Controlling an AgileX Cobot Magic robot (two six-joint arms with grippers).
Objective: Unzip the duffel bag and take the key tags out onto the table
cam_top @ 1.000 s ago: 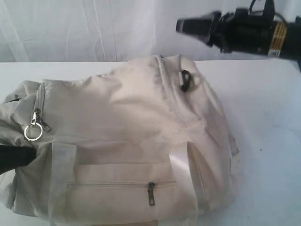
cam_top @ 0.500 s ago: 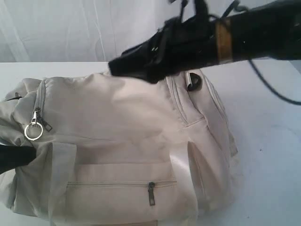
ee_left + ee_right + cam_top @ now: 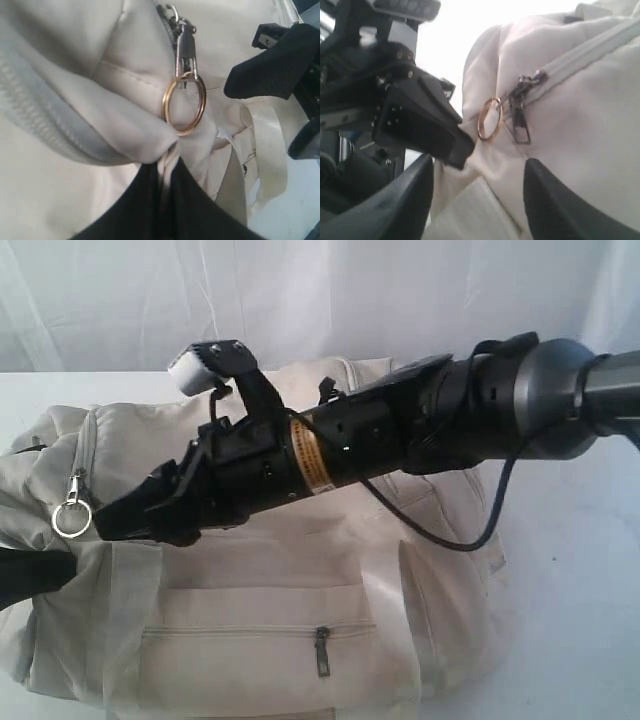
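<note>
Right arm [image 3: 400, 430] has swung across the duffel bag [image 3: 260, 580] from far right | left fingers [image 3: 145, 210] clenched on bag's end fabric | right fingers [image 3: 405, 200] spread, just beside zipper-pull ring [image 3: 70, 518] | bag zipped, lying on white worktop [image 3: 580, 570]
</note>
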